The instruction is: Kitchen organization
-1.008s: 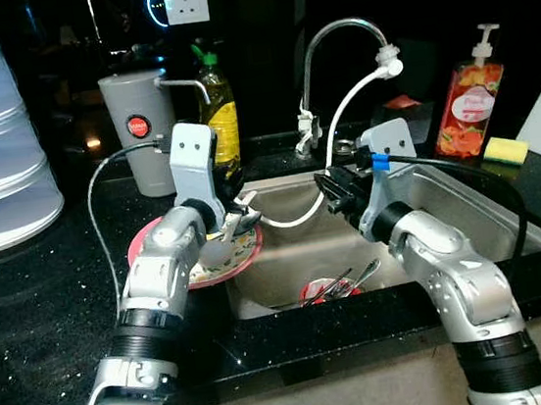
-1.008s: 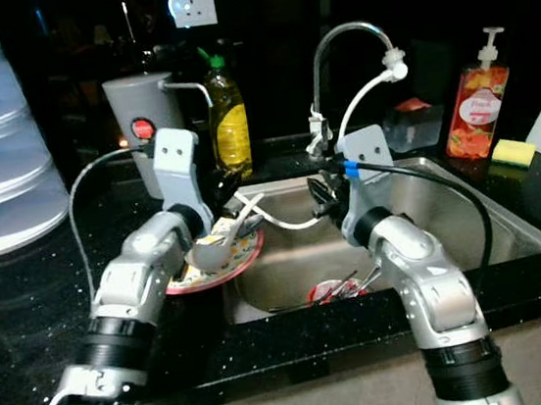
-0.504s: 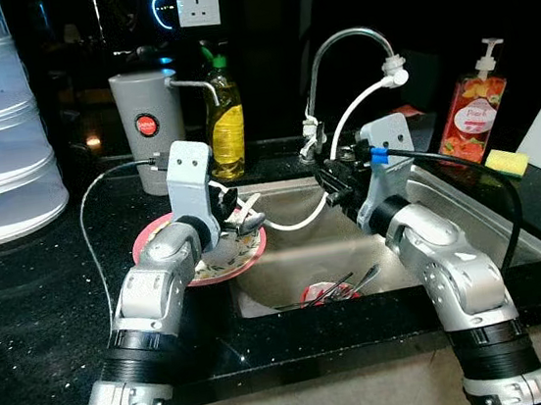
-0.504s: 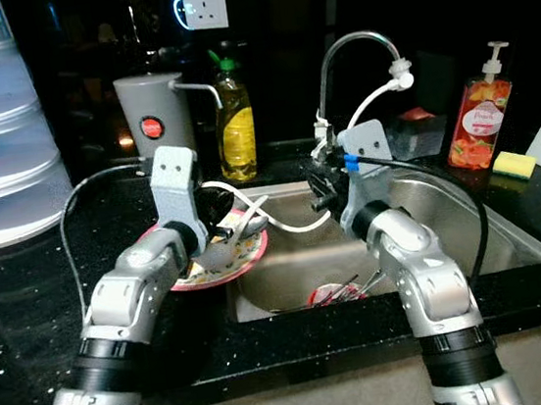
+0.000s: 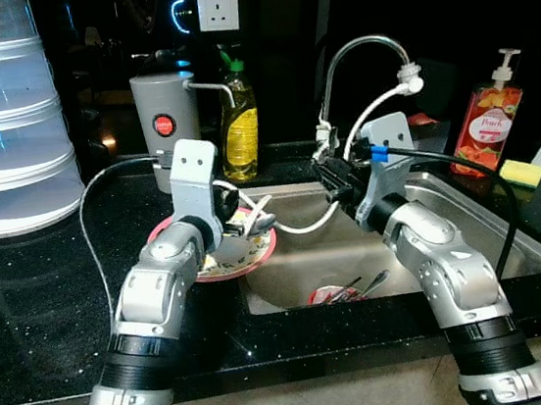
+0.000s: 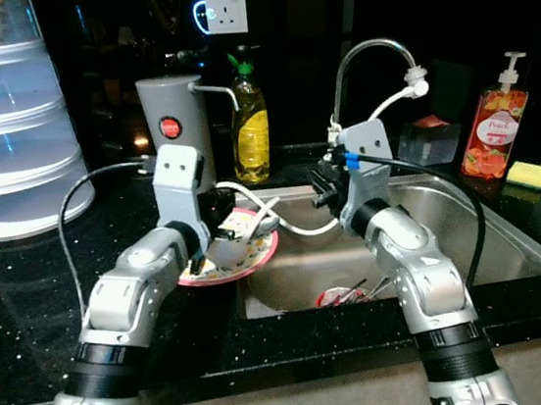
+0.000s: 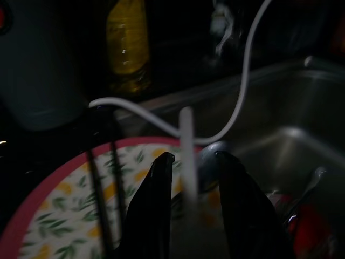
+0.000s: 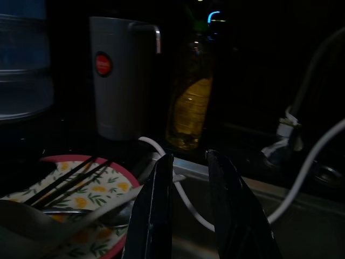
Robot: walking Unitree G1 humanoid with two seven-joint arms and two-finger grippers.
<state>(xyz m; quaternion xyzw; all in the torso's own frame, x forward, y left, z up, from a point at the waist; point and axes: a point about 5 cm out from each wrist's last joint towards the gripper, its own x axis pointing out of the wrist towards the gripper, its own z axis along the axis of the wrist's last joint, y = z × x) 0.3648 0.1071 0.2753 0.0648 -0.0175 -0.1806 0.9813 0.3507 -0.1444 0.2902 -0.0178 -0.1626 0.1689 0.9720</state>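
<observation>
A red-rimmed plate with a leaf and flower pattern sits on the black counter at the sink's left edge. Black chopsticks and a grey spoon lie on it. My left gripper hovers over the plate's sink side, and its fingers are open around a white-handled utensil. My right gripper hangs over the sink's back left corner beside the tap, slightly open with nothing between its fingers.
The steel sink holds a red dish with cutlery. A white hose loops from the tap past the plate. Behind stand a grey jug, a yellow soap bottle, a pump bottle, a sponge and stacked plastic tubs.
The whole picture has shifted, so the camera has turned to the left. Both grippers keep their places over the plate and the sink.
</observation>
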